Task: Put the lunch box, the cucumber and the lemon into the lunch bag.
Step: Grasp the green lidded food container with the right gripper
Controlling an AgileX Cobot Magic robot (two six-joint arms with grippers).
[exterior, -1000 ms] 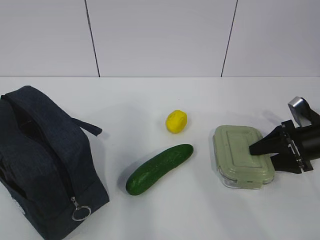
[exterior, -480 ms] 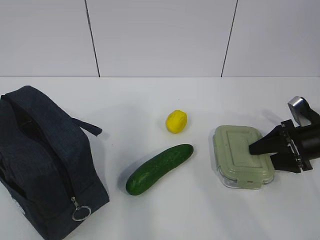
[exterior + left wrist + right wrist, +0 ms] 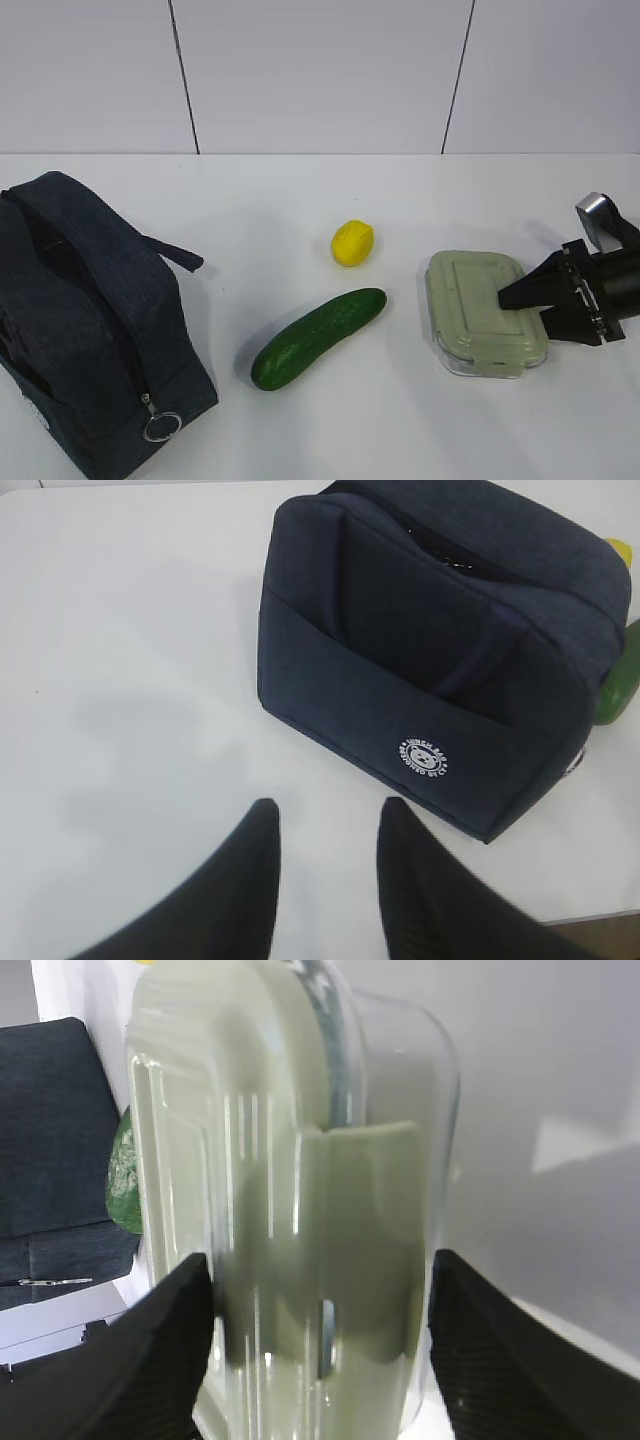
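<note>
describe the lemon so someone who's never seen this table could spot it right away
Start at the big dark navy lunch bag on the left of the white table, then look right past the long green cucumber lying at a slant. Just behind the cucumber's far end sits the lemon, apart from it. It is the only yellow thing there, small and roundish.

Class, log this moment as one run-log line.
right tool: straddling lunch box | cucumber, lemon: on table | lunch bag: waiting

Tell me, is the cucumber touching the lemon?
Apart. The exterior view shows bare white table between the lemon and the cucumber.
</note>
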